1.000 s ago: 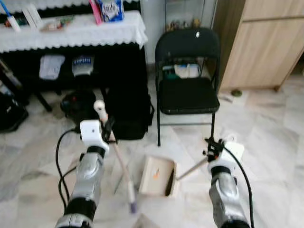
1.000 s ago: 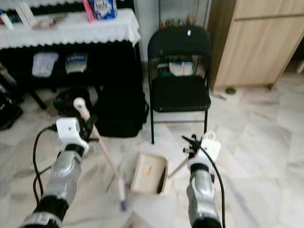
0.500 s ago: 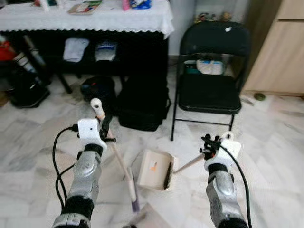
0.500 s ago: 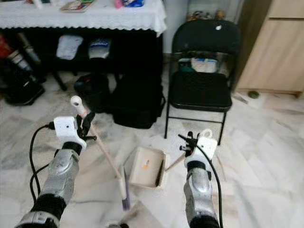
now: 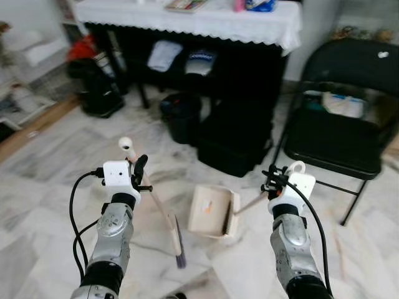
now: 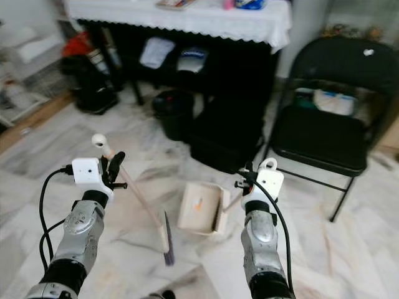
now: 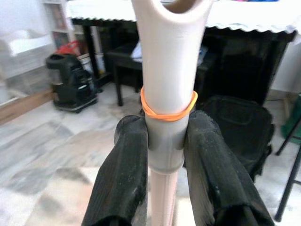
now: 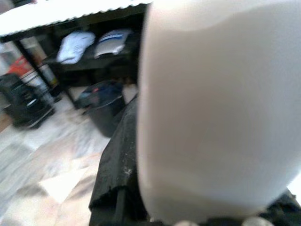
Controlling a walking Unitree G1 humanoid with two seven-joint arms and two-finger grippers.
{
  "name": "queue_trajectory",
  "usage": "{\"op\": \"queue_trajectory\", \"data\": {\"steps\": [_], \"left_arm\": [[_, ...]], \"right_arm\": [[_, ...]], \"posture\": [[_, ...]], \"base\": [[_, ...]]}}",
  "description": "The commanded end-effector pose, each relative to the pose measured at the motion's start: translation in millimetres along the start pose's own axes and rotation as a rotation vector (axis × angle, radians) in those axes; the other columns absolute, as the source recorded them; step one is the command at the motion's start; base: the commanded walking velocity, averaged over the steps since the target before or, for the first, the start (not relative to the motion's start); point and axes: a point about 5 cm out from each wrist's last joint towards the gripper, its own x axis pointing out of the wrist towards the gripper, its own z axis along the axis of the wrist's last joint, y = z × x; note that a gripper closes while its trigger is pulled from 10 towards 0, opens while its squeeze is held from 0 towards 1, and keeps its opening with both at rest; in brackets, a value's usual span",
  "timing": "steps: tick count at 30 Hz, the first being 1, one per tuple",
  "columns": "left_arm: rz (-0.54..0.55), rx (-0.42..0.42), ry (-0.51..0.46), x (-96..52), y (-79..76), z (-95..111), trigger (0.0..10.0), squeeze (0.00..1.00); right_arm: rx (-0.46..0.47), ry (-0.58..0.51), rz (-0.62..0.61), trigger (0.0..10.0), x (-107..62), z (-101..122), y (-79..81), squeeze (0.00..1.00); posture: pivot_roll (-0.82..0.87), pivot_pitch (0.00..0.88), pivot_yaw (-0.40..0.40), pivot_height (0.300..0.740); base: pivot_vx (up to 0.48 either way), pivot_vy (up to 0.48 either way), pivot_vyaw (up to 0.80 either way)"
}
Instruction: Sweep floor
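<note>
The left gripper (image 7: 164,155) is pinching one smooth cream broom (image 5: 157,205) slanting to the marble floor (image 5: 56,187); the right gripper (image 6: 244,184) is clamping one flat beige dustpan (image 5: 214,210) handle.

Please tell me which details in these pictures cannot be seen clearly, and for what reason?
- Right pincer: in the right wrist view the pale dustpan handle hides its grip.
- Orange speck in the dustpan: too small to identify, head views.
- Items on the table: cut off by the top edge.
- Broom bristles: blurred.
</note>
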Motion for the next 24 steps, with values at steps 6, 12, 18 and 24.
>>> {"op": "queue_trajectory", "data": {"steps": [6,12,18,24], "left_arm": [[0.055,0.006,-0.023,-2.9,12.7,2.6,10.0,0.00],[0.057,0.032,-0.017,-11.4,17.6,-0.8,10.0,0.00],[0.076,0.073,-0.023,-21.3,24.5,-2.5,10.0,0.00],[0.098,0.099,-0.031,-25.4,28.6,-2.4,10.0,0.00]], "right_arm": [[-0.022,-0.063,0.032,10.0,6.9,14.3,4.5,0.00],[-0.043,-0.084,0.045,10.0,9.9,19.6,3.6,0.00],[-0.052,-0.075,0.060,10.0,10.3,17.4,4.8,0.00],[-0.052,-0.066,0.075,10.0,11.7,16.0,7.0,0.00]], "posture": [[-0.07,0.008,0.030,0.740],[-0.06,0.000,0.018,0.740],[-0.02,0.000,-0.001,0.740],[0.01,0.000,-0.017,0.740]], "base": [[0.000,0.000,0.80],[0.000,0.000,0.80],[0.000,0.000,0.80],[0.000,0.000,0.80]]}}
